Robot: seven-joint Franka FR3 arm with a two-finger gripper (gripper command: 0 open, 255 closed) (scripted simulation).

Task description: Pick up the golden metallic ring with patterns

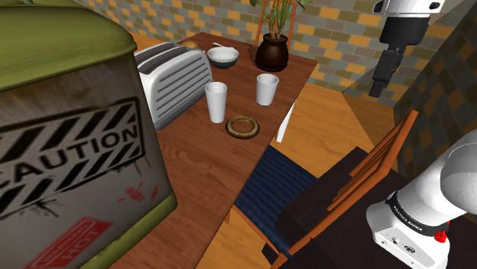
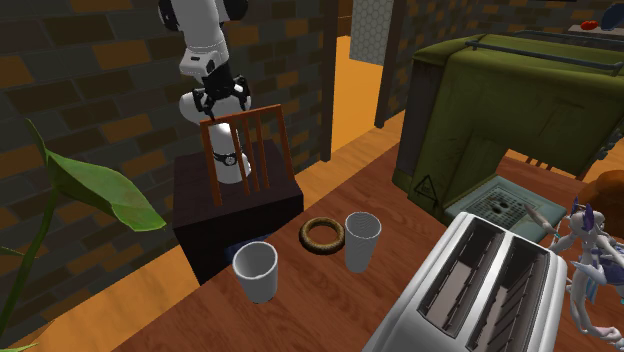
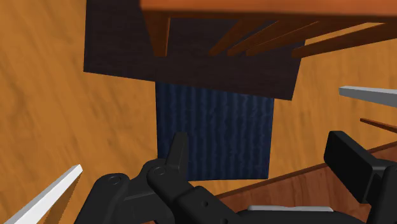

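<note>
The gripper (image 2: 224, 104) hangs open, grasping nothing, above a chair (image 2: 262, 135). The golden ring (image 2: 323, 234) lies well apart from it on the wooden table (image 2: 400, 190), between two white cups (image 2: 256, 270).

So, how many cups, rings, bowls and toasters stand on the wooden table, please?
Cups: 2
Ring: 1
Bowl: 1
Toaster: 1
Total: 5
</note>
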